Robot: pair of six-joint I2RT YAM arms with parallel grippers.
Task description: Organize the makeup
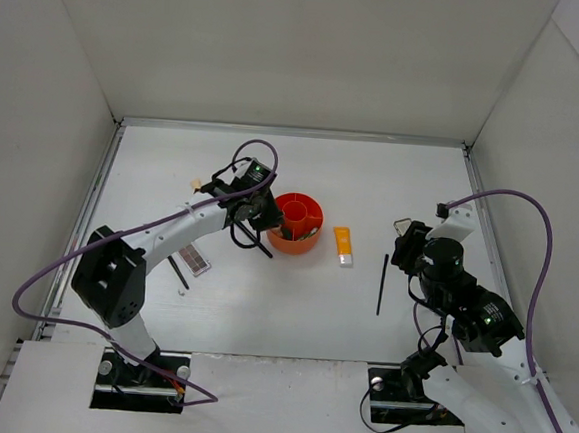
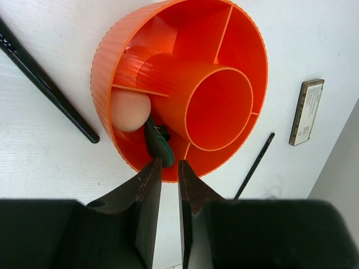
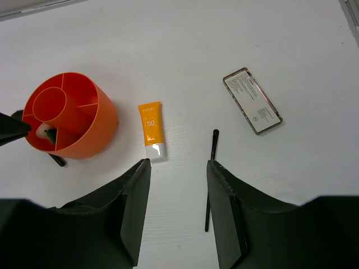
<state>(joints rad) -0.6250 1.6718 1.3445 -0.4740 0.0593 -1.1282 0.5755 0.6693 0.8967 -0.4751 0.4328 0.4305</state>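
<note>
The red-orange round holder [image 1: 297,222] holds a beige sponge [image 2: 130,110] and a dark green compact [image 2: 159,143] standing on edge in one compartment. My left gripper [image 2: 170,165] hovers at the holder's rim just short of the compact, its jaws a narrow gap apart with nothing between them. The orange tube [image 3: 152,129] lies right of the holder. A thin black brush [image 3: 210,179] lies beside it. My right gripper [image 3: 178,162] is open and empty above the table by the brush. A label-up palette [image 3: 252,101] lies beyond.
A brown-pink eyeshadow palette [image 1: 196,261] and a short black brush [image 1: 178,273] lie by the left arm. A thicker black brush [image 2: 45,84] lies against the holder's left side. White walls enclose the table on three sides.
</note>
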